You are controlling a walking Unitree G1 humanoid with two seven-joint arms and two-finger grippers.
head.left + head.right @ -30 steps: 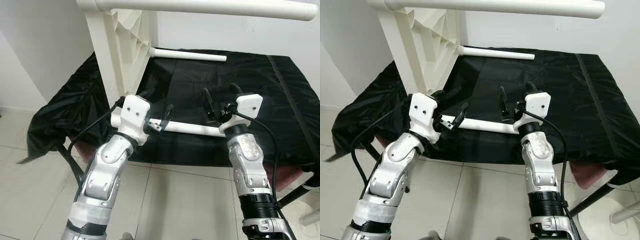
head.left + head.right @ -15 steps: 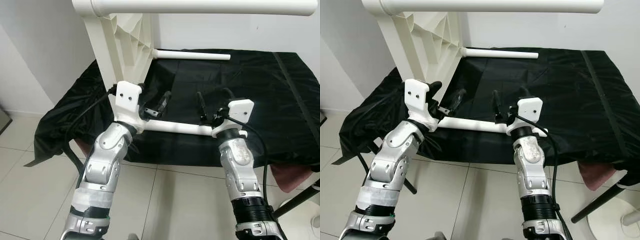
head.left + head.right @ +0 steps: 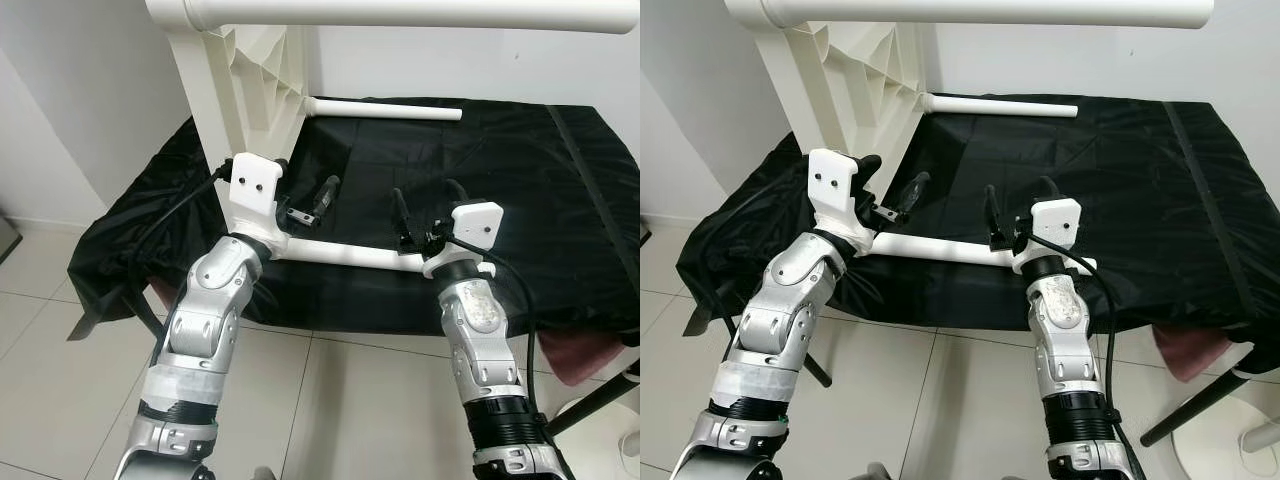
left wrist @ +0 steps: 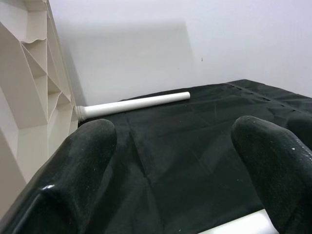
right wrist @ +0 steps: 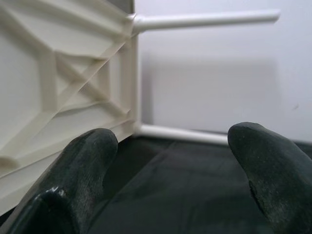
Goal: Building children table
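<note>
Cream ribbed plastic tabletop [image 3: 245,90] stands on edge at the left of the black-cloth-covered counter [image 3: 560,200]. Four white tube legs look already fitted: a top one [image 3: 420,14] runs across overhead, the lower rear one [image 3: 385,109] lies along the cloth. Third fitted white tube leg [image 3: 345,255] lies flat near the counter's front edge, its left end hidden behind the left wrist.

Left claw [image 3: 306,200] is spread, empty, above that leg's left end. Right claw [image 3: 425,208] is also spread, empty, above its right end. Neither pinches anything.

Judgement: nearly done. Left: set the table upright.
</note>
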